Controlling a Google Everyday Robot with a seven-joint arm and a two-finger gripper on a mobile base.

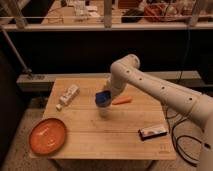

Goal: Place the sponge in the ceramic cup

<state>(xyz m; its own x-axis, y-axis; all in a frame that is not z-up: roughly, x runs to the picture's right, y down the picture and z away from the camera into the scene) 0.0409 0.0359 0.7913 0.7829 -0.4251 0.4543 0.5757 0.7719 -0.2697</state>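
**Bench** (100, 145): pale wooden top with visible plank joints, set on a dark floor. It carries all the items listed below.

**Robot arm** (160, 89): white and jointed. It enters from the right edge and bends at a rounded elbow above the rear of the bench, then drops toward the middle of the top.

**End effector** (103, 95): at the lower tip of the arm, over the centre of the bench and slightly toward the rear. It is clamped on the sponge.

**Sponge** (104, 100): small chunky bright-blue block with a paler lower side. It is held at the arm's tip and appears raised off the wood, not resting on it. It hangs just left of the carrot-like piece and well apart from the plate.

**Dim rounded form** (103, 111): on the bench directly beneath the sponge. What it is cannot be told.

**Carrot-like piece** (122, 100): slim and orange, lying flat just right of the sponge. It points roughly left to right.

**White bottle** (68, 95): lying on its side near the rear left of the bench, angled diagonally with its cap end toward the left edge.

**Plate** (47, 136): round and orange, at the front left corner, partly overhanging the bench edge.

**Bar** (152, 131): flat, black and white, lying near the front right of the bench.

**Cables** (176, 142): dark loops on the floor to the right of the bench, below the arm.

**Metal ledge** (35, 79): grey, running behind the bench at the left.
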